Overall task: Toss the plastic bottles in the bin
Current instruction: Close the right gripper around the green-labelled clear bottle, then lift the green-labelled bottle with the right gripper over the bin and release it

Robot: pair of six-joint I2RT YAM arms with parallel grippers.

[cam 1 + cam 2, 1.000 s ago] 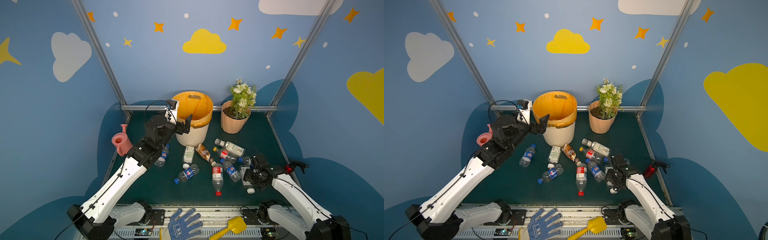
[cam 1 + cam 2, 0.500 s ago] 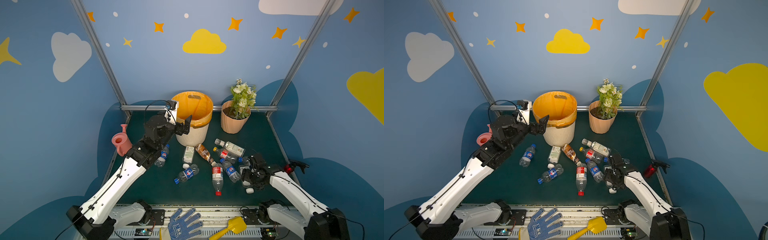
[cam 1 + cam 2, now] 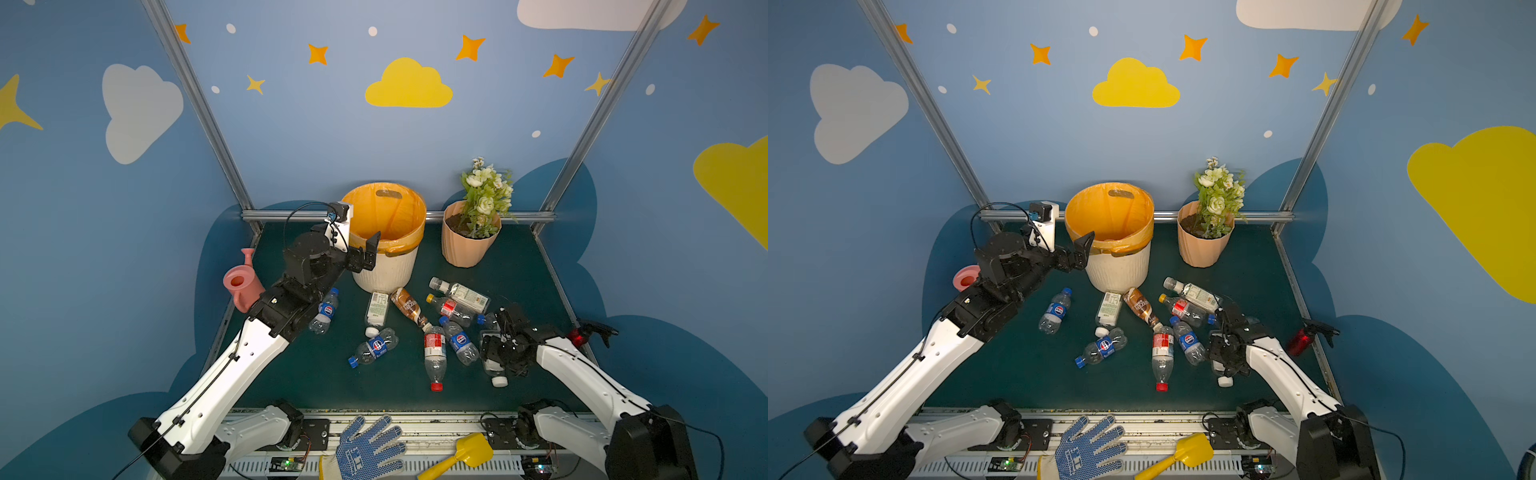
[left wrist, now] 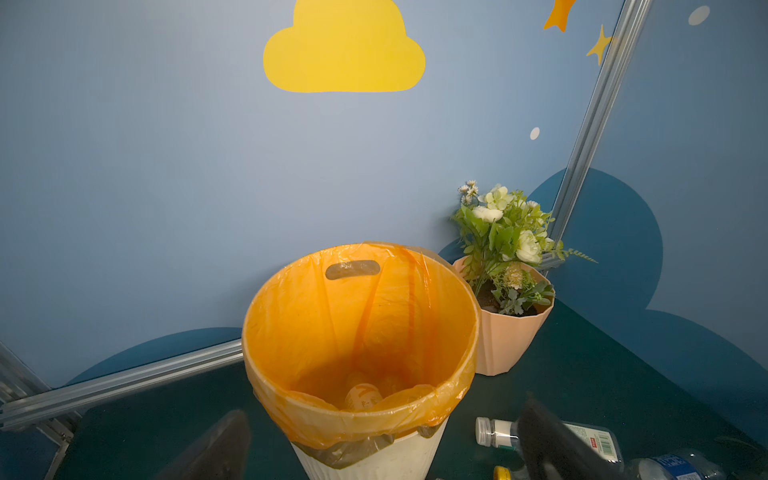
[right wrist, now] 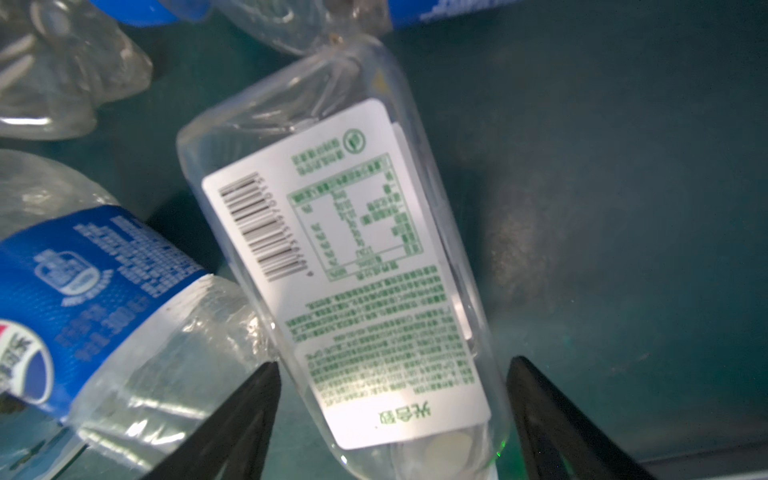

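White-shelled left arm (image 3: 232, 374) rises diagonally from the front-left base, wrist raised. The left gripper (image 3: 369, 255) sits level with the near rim of the round cream-white ribbed bin lined with an orange bag (image 3: 386, 278), jaws spread wide and empty. One bottle (image 4: 362, 397) lies inside the bin. The remaining small clear plastic bottles (image 3: 434, 349) lie scattered on the dark green mat (image 3: 291, 374) before the bin. The right arm (image 3: 582, 374) reaches low, its right gripper (image 3: 495, 359) pointed down. Its jaws stand apart astride a clear white-labelled bottle (image 5: 353, 270) on the mat, with a gap visible at one side.
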